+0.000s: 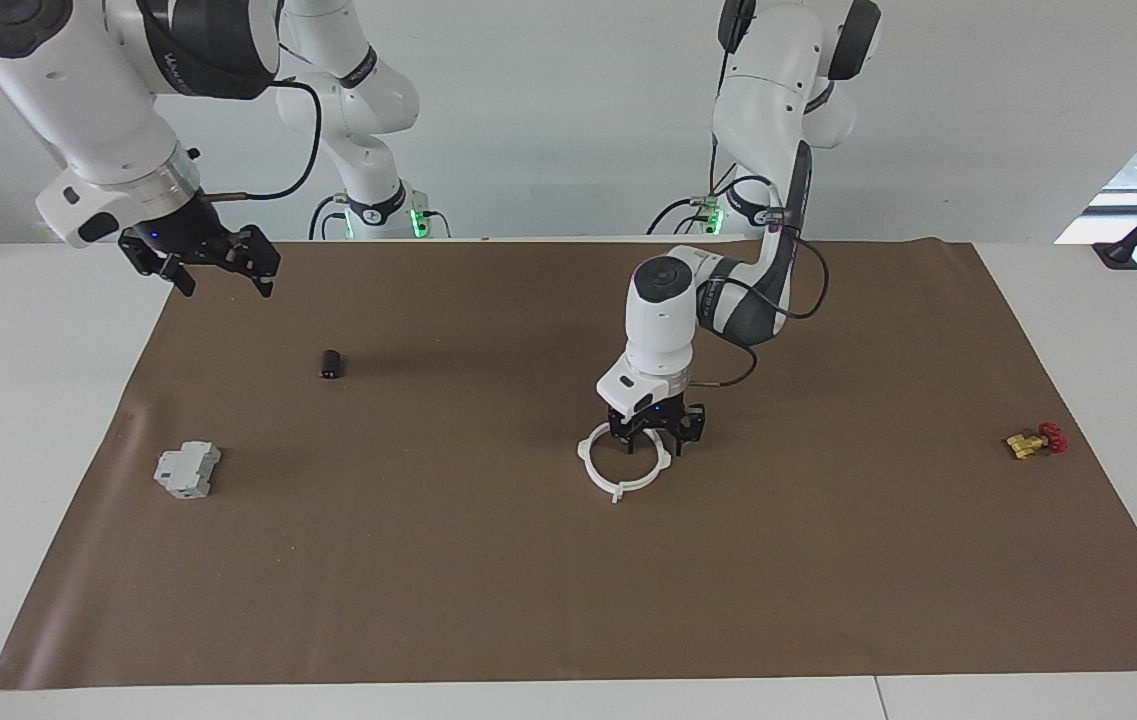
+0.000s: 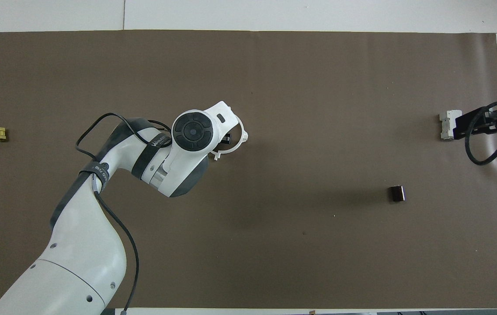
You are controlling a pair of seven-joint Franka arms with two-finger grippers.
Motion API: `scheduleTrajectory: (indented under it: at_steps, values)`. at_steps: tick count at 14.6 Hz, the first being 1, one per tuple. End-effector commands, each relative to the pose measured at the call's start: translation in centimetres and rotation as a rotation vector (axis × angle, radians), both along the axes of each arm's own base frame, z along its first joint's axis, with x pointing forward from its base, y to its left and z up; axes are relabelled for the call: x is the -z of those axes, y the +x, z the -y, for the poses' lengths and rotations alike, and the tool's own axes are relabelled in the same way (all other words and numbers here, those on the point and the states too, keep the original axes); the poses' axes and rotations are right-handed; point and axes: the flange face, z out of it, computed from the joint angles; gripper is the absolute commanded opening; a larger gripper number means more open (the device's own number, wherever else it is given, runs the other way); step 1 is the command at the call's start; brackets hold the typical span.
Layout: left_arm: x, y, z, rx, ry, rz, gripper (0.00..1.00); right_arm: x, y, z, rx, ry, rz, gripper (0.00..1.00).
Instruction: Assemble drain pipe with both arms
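The drain pipe (image 1: 618,487) lies on the brown mat near the table's middle as one white tabbed ring; I cannot make out a seam between its halves. In the overhead view only part of its rim (image 2: 243,134) shows past the left arm's wrist. My left gripper (image 1: 655,437) is down at the ring's rim on the side nearer the robots, and in the overhead view it is almost hidden under its own wrist. My right gripper (image 1: 218,275) is open and empty, raised over the mat's short edge at the right arm's end.
A grey blocky part (image 1: 187,469) lies at the right arm's end; in the overhead view (image 2: 447,124) the right gripper partly covers it. A small dark cylinder (image 1: 331,363) lies nearer the robots. A yellow-and-red valve piece (image 1: 1036,441) lies at the left arm's end.
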Motion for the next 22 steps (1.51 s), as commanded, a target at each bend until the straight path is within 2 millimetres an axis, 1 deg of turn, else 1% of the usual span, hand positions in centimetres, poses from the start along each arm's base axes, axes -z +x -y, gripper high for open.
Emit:
scheduleTrajectory:
  at_steps: [1, 2, 3, 5, 7, 8, 9, 10, 11, 12, 14, 15, 16, 18, 21, 22]
  values:
    - [-0.7, 0.3, -0.3, -0.021, -0.021, 0.018, 1.00, -1.5, -1.1, 0.1, -0.033, -0.003, 0.034, 1.00]
    - [-1.1, 0.6, -0.6, -0.034, -0.026, 0.019, 1.00, -1.6, -1.1, 0.3, -0.032, -0.005, 0.034, 1.00]
    - [-1.9, 0.9, -1.2, -0.056, -0.043, 0.019, 1.00, -1.5, -1.2, 0.7, -0.027, -0.003, 0.022, 1.00]
    - [-3.8, 1.4, -2.9, -0.112, -0.066, 0.007, 1.00, -2.2, -2.0, 0.6, -0.024, 0.003, -0.018, 1.00]
    - [-6.9, 2.4, -6.5, -0.178, -0.070, -0.012, 1.00, -2.4, -2.3, 0.5, -0.022, 0.004, -0.021, 1.00]
    - [-7.9, 2.4, -7.3, -0.199, -0.073, -0.022, 1.00, -2.3, -2.3, 0.5, -0.023, 0.003, -0.018, 1.00]
    - [-8.6, 2.5, -8.5, -0.229, -0.072, -0.043, 1.00, -2.2, -2.4, 0.7, -0.020, 0.005, -0.021, 1.00]
    - [-9.2, 2.8, -9.9, -0.256, -0.073, -0.062, 1.00, -1.9, -2.5, 1.3, -0.009, 0.006, -0.027, 1.00]
    - [-10.2, 3.0, -11.5, -0.285, -0.080, -0.074, 1.00, -1.8, -2.7, 1.6, -0.004, 0.007, -0.028, 1.00]
    - [-11.2, 3.4, -13.4, -0.315, -0.084, -0.077, 1.00, -1.8, -2.5, 1.6, -0.003, 0.009, -0.022, 1.00]
    - [-12.1, 4.0, -15.8, -0.357, -0.092, -0.075, 1.00, -1.9, -2.3, 1.6, -0.003, 0.009, -0.003, 1.00]
    - [-12.7, 4.5, -17.7, -0.393, -0.111, -0.074, 1.00, -1.9, -2.3, 1.6, -0.003, 0.009, -0.003, 1.00]
    - [-13.4, 4.7, -19.0, -0.405, -0.126, -0.079, 1.00, -1.9, -2.3, 1.5, -0.003, 0.009, -0.003, 1.00]
    - [-14.7, 5.3, -23.1, -0.379, -0.116, -0.091, 1.00, -1.9, -2.3, 1.6, -0.003, 0.009, 0.000, 1.00]
    - [-18.1, 5.9, -27.5, -0.337, -0.123, -0.118, 1.00, -1.9, -2.3, 1.6, 0.008, 0.008, -0.002, 1.00]
    - [-19.9, 6.0, -28.7, -0.316, -0.117, -0.130, 1.00, -1.9, -2.3, 1.6, 0.009, 0.008, -0.002, 1.00]
